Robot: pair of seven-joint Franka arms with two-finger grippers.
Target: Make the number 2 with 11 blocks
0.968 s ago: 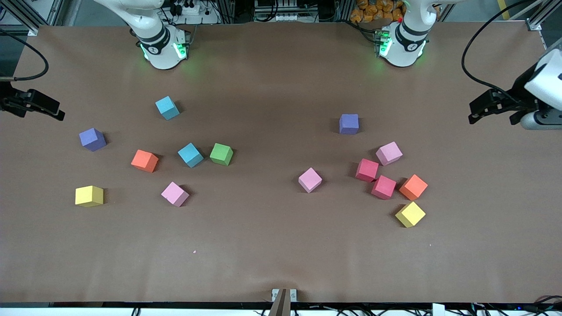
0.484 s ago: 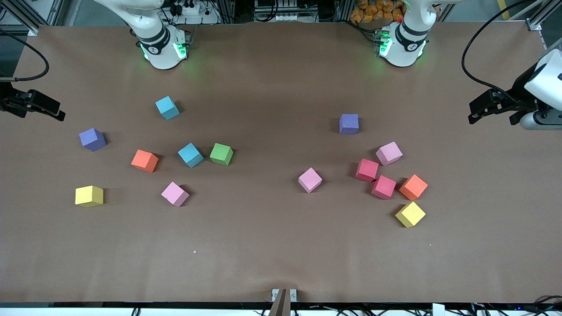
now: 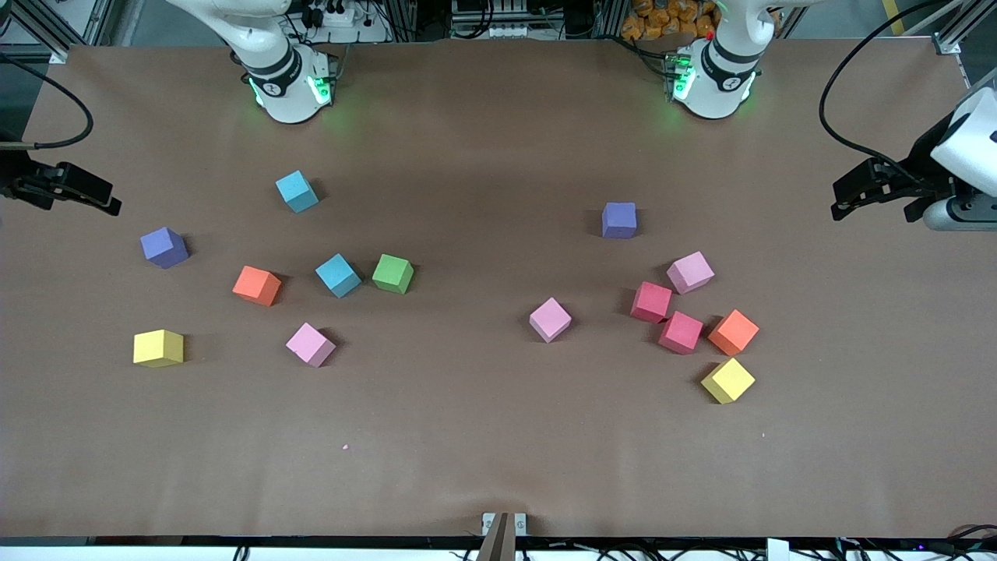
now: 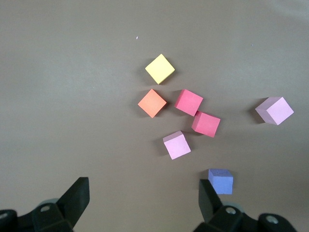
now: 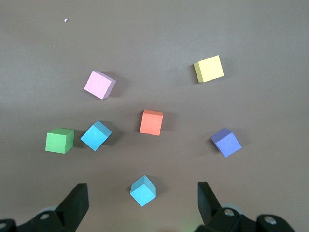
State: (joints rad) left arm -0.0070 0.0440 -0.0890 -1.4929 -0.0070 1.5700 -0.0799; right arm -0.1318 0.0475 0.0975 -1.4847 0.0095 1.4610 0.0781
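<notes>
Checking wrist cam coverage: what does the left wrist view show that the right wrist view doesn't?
Left wrist only: yellow block, orange block, two crimson blocks, two pink blocks, purple block, and the open left gripper.
Right wrist only: green block, two cyan blocks, plus other yellow, orange, pink and purple blocks and the open right gripper.
Both: the brown table; no block is shared.

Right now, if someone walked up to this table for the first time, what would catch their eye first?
Bright foam cubes scattered loose on the brown table, no digit formed yet. The tightest cluster lies toward the left arm's end: two crimson cubes touching, with an orange cube, a yellow cube and a pink cube close around. Both the left gripper and right gripper hang open over the table.
</notes>
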